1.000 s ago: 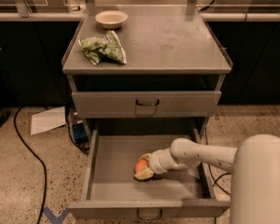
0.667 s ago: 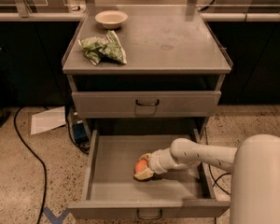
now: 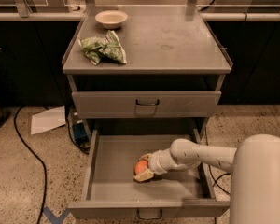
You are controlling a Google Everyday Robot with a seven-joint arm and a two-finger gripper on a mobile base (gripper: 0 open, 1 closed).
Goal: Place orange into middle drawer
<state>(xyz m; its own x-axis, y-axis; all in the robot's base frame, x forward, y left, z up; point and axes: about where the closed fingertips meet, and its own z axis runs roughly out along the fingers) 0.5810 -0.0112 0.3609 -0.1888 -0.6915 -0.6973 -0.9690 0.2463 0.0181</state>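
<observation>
Steel cabinet (image 3: 177,41) fills the middle of our view, grey and flat-topped. On its top, at the far left, we see a pale round bowl (image 3: 111,18), and just nearer than it lies a crumpled green-and-white snack bag (image 3: 104,49); the two are apart.

Under the top, the upper drawer (image 3: 186,104) is closed, with a dark loop handle (image 3: 147,103) at the centre of its front. Below it, the middle drawer (image 3: 107,209) is pulled out towards us, and its shallow box is open to view.

We see the white arm (image 3: 196,154) reach in from the right, over the drawer's right wall, running leftward and low. The gripper (image 3: 143,167) is inside the drawer, near the middle of its floor. Its pale fingers (image 3: 143,176) are open around the orange (image 3: 140,166), one on the far side and one on the near side of the fruit. The orange sits low in the drawer; we cannot tell whether it touches the floor. It is well clear of the drawer's left wall and its front panel.

The robot's pale body (image 3: 261,181) bulks at the near right. On the speckled floor to the left lie a sheet of paper (image 3: 47,120) and a black cable (image 3: 28,148).
</observation>
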